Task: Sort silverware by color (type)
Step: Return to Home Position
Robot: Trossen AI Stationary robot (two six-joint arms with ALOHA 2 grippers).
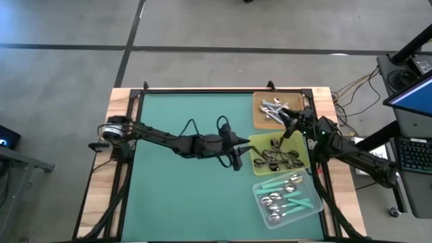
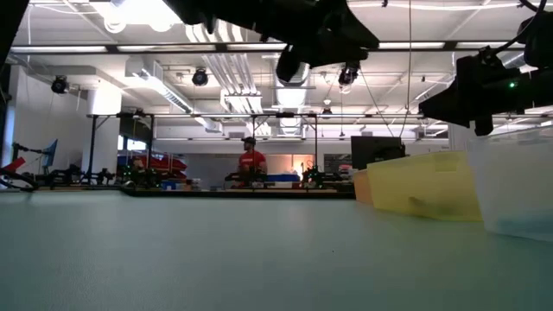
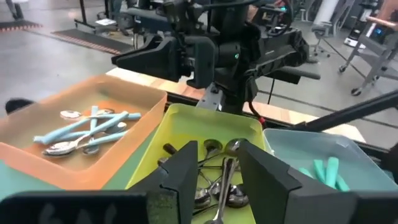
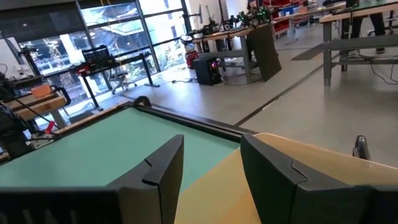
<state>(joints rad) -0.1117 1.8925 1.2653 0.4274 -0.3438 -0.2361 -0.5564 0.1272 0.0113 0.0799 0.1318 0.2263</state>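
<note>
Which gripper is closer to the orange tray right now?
Right. The right gripper hangs at the orange tray's corner beside the yellow tray; the left gripper is farther off, at the yellow tray's inner side.

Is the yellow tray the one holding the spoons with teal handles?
No, in the high view the yellow tray holds dark spoons, while teal-handled spoons lie in the clear tray.
</note>
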